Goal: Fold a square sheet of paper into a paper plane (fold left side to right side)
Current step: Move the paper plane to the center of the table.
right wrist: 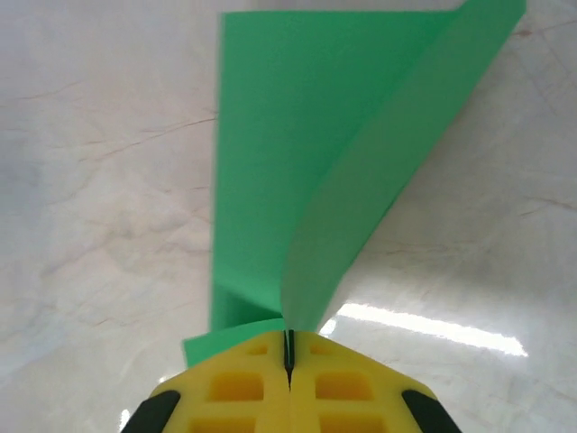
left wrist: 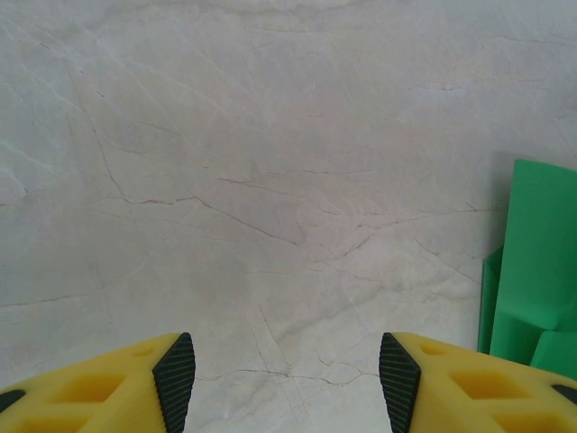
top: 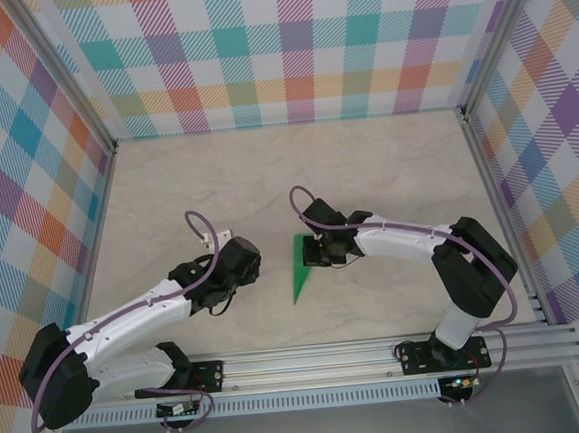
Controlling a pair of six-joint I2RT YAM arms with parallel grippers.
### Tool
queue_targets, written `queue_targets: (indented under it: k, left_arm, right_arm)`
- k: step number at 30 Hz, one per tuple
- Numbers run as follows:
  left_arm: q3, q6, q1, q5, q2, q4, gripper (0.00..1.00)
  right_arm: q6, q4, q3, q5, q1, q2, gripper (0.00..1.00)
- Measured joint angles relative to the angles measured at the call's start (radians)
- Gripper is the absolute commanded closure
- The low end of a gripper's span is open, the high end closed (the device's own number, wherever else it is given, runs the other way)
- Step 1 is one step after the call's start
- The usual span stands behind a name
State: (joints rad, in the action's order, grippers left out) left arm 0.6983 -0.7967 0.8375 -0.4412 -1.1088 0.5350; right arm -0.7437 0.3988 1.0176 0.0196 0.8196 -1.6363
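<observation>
Right gripper is pressed tight onto the green paper, so it's a pinch. In the right wrist view a lifted flap is seen curling down into the seam between the two yellow fingers, with no gap left between them. The near edge of the paper is covered by those fingers, so what's under them can't be made out, and the top of the flap is cut off by the frame edge. One layer is laid flat on the desk while the other is raised off it.

From the top camera the paper is seen as a narrow green wedge about mid-desk, between the two arms, with its point aimed at the near rail. Its wide far end is hidden under the right gripper, so the pinch itself can't be checked from up there.

Left gripper is spread open with nothing held, and bare marbled desk is seen between its fingers. It's placed just left of the paper, not touching it as far as can be told. In the left wrist view a slice of the paper is caught at the right edge and cut off there. A couple of folded layers can be made out low down, but how they overlap is hard to tell. Plaid walls are seen around the desk.
</observation>
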Motion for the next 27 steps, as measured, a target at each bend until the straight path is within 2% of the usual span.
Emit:
queue_targets:
  k: [7,11,15,17,19,22,27]
  left_arm:
    - [0.0,-0.001,0.0,-0.032,0.016,0.034,0.41]
    - [0.0,-0.004,0.0,-0.042,0.024,0.04,0.41]
    - [0.0,-0.004,0.0,-0.048,0.029,0.043,0.41]
    - [0.0,-0.004,0.0,-0.048,0.032,0.043,0.41]
    - [0.0,-0.004,0.0,-0.048,0.033,0.043,0.41]
    - [0.001,-0.004,0.0,-0.051,0.033,0.043,0.41]
    - [0.006,-0.004,0.0,-0.058,0.033,0.042,0.4]
  right_arm:
    - [0.019,-0.137,-0.06,0.119,-0.007,0.177,1.0]
    - [0.022,-0.248,-0.172,0.212,-0.064,0.156,1.0]
    - [0.039,-0.269,-0.259,0.256,-0.136,0.055,0.83]
    - [0.056,-0.245,-0.285,0.253,-0.167,0.048,0.71]
    - [0.083,-0.198,-0.285,0.223,-0.189,0.059,0.64]
    - [0.126,-0.081,-0.254,0.159,-0.193,0.126,0.57]
    - [0.15,0.086,-0.154,0.065,-0.171,0.284,0.56]
